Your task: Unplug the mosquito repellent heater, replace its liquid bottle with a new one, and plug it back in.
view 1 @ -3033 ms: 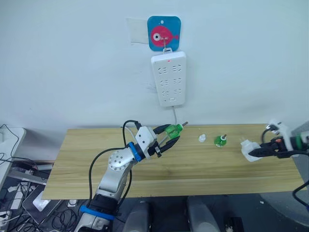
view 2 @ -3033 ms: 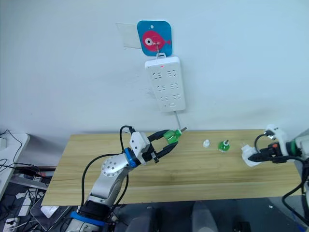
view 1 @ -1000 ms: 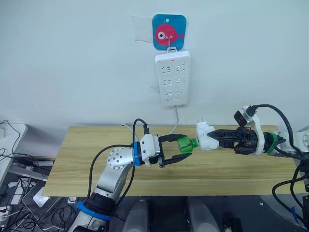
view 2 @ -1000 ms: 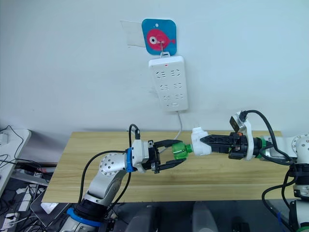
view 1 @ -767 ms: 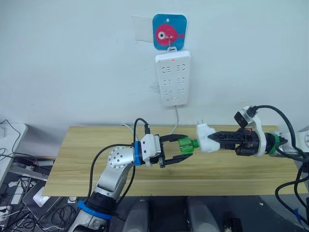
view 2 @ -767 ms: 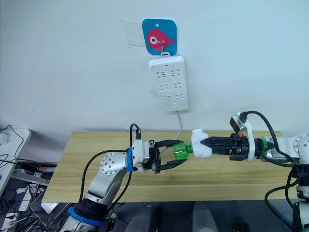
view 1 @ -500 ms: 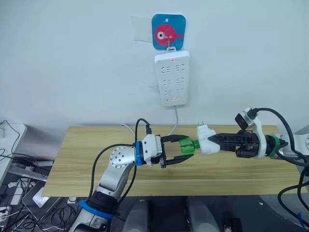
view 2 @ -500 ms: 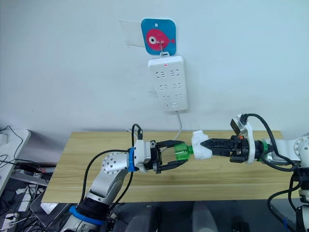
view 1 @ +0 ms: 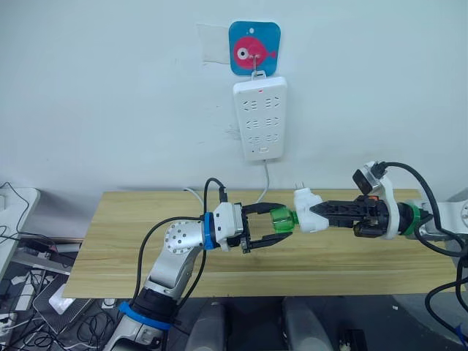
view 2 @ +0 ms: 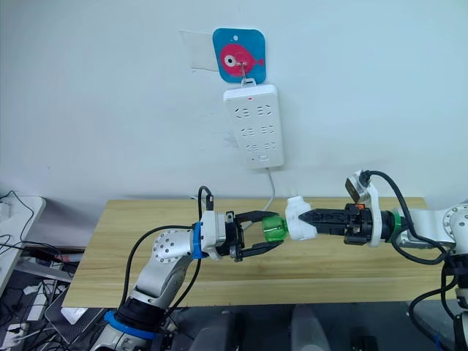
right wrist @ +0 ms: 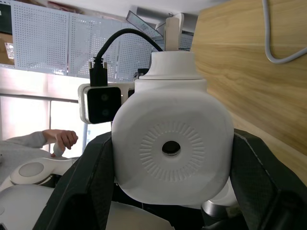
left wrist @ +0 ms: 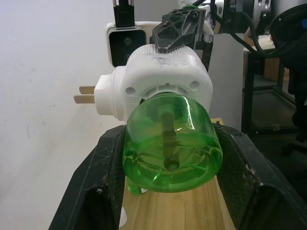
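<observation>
Above the middle of the wooden table (view 1: 146, 241), my left gripper (view 1: 275, 224) is shut on a green liquid bottle (view 1: 281, 220) lying level, neck toward the right. My right gripper (view 1: 319, 211) is shut on the white mosquito repellent heater (view 1: 303, 218), whose metal prongs (view 1: 298, 186) point up toward the wall. The bottle's neck meets the heater's underside. In the left wrist view the bottle (left wrist: 170, 148) sits between both fingers (left wrist: 96, 191), with the heater (left wrist: 163, 81) right behind it. In the right wrist view the heater's domed top (right wrist: 170, 148) faces the camera.
A long white power strip (view 1: 257, 119) hangs on the wall under a blue fish hook plate (view 1: 254, 48), and its cable (view 1: 265, 183) drops onto the table. A person's hand (right wrist: 60, 139) shows far off in the right wrist view.
Three seconds ago the arms were apart, the heater low at the table's right end. In the last second the right gripper has pushed the heater a little left against the bottle's neck.
</observation>
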You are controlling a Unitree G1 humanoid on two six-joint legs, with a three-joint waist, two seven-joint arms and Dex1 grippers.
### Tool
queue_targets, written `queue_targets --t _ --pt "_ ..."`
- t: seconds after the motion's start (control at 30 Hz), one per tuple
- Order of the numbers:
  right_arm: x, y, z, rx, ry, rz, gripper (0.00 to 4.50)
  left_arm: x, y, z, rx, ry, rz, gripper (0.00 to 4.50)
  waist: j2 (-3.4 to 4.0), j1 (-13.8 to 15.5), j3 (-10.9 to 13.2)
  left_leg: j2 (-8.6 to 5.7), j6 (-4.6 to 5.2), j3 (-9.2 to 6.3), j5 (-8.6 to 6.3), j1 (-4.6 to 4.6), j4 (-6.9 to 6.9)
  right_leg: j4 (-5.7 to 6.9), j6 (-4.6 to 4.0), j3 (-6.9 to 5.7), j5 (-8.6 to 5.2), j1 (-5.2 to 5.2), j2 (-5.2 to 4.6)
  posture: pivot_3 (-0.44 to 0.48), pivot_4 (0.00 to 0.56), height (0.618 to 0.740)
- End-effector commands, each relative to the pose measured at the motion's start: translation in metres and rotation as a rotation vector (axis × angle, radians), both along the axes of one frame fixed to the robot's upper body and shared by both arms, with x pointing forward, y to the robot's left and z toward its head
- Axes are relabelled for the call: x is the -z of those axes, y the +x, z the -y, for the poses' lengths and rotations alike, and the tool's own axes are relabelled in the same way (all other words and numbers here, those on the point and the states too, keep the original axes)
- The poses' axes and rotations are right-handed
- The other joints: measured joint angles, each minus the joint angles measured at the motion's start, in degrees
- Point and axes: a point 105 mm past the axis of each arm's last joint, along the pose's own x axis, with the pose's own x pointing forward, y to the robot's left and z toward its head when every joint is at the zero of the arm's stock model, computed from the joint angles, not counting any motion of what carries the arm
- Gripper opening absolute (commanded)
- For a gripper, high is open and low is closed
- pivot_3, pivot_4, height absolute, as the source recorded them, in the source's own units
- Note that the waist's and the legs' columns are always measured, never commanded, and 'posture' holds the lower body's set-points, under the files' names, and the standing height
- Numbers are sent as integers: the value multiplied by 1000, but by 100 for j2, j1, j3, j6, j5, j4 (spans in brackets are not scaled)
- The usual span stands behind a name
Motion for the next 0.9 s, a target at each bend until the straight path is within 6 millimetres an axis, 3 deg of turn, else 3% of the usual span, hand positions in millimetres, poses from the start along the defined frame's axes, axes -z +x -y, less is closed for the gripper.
queue_targets --t 0.03,0.1,0.37,0.63,0.8,0.9 --pt "-16 -19 -16 -134 90 33 3967 -6 -4 11 35 -20 23 2251 0 1 0 0 0 0 0 0 0 0 0 0 0 0 0 -120 215 740" --pt "-18 -20 -14 -143 95 32 4466 -6 -2 9 27 -18 25 2251 0 0 0 0 0 0 0 -1 0 0 0 0 0 0 0 -123 216 740" --pt "-10 -21 -21 -133 79 31 4466 -10 3 9 9 -29 34 2251 0 -1 0 3 0 -1 0 0 0 0 0 0 0 0 4 -121 221 740" --pt "-3 -39 -19 -191 61 -5 4466 -14 12 6 -30 -44 40 2251 0 1 0 3 0 -2 0 -1 1 0 0 -1 0 0 4 -122 224 740" --pt "1 -57 -9 -227 10 -45 4466 -16 15 7 -42 -54 41 2251 0 2 1 3 0 -4 0 -1 1 0 0 -2 0 0 4 -124 224 740" --pt "8 -56 4 -188 -65 -35 4466 -17 15 7 -40 -55 43 2251 -1 4 1 3 0 -3 0 -2 1 -2 0 -2 0 0 4 -126 223 740"
